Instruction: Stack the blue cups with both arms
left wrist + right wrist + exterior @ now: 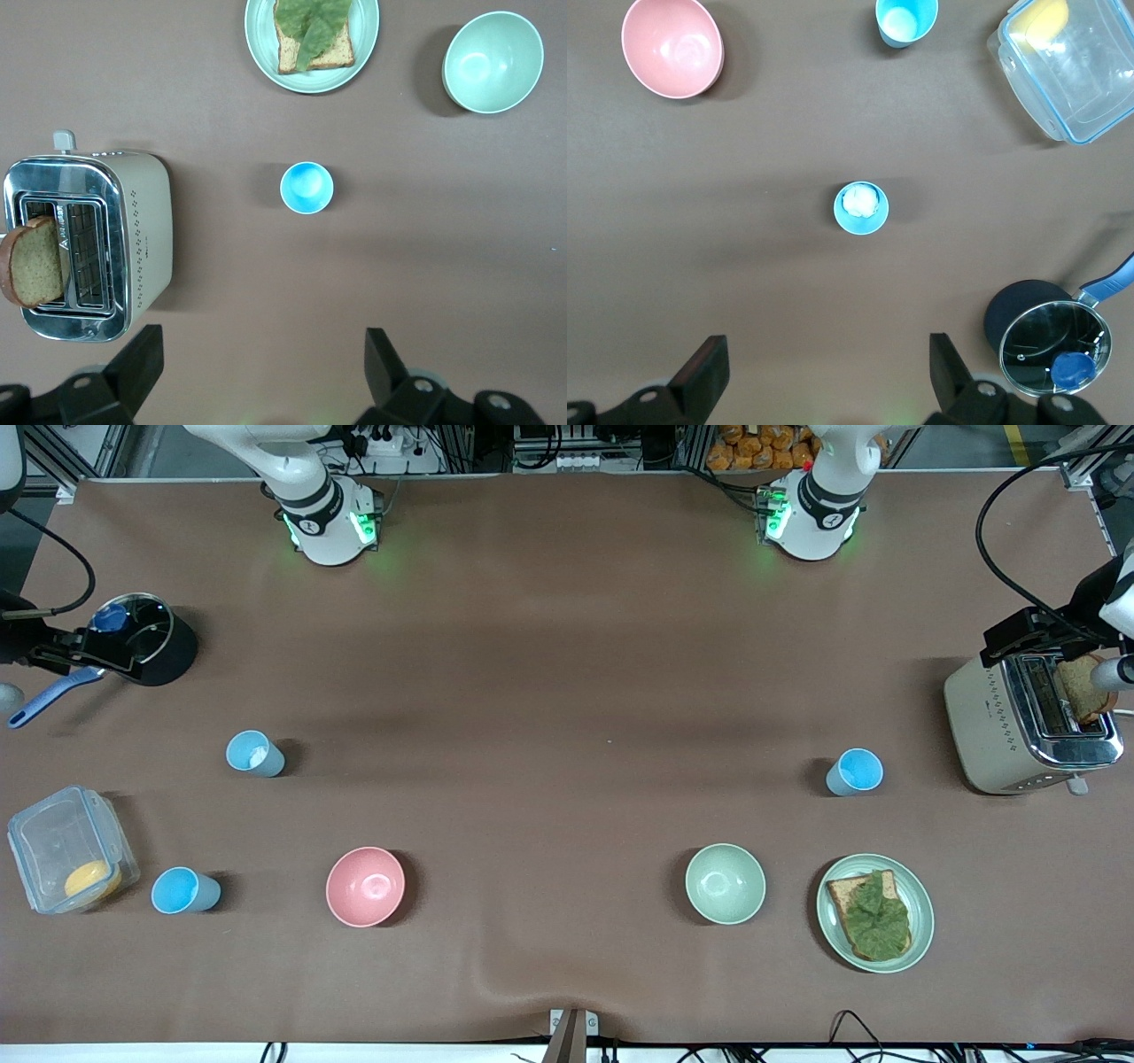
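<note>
We are hovering both end effectors, the left end effector (257,367) and the right end effector (824,372), fingers apart, each high over an upright blue cup (306,188) (861,208).

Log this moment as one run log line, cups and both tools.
stage: not started | blue cups: three, upright, apart, none stacked | left tool: open, above table, holding nothing | right tool: open, above table, holding nothing

Even overhead light, soft short shadows, sharp focus throughout
</note>
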You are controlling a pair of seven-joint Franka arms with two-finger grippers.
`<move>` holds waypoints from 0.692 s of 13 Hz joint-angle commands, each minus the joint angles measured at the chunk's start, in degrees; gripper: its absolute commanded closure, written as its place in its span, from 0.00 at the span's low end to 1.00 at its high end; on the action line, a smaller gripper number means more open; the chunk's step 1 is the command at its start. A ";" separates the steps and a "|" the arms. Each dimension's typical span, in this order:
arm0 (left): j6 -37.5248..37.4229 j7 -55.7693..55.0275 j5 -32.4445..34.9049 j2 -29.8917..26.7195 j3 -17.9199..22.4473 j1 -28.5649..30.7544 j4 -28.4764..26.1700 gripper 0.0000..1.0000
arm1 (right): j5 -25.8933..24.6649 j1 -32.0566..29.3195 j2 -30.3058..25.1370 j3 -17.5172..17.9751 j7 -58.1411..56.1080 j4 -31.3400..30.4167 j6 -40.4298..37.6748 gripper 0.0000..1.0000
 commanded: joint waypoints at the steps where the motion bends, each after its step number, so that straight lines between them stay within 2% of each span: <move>1: -0.33 1.44 0.56 -0.05 -0.21 0.08 0.68 0.00 | -0.48 -0.33 -0.21 0.59 -0.68 -0.12 0.21 0.00; 6: 1.16 2.06 0.57 2.40 -0.04 0.78 0.33 0.00 | 0.13 -0.86 -0.12 0.42 -1.21 -0.20 -0.22 0.00; 9: 8.87 2.06 1.36 6.36 0.05 0.87 -3.78 0.00 | 0.13 -0.95 -0.12 0.33 -1.39 -0.29 -0.22 0.00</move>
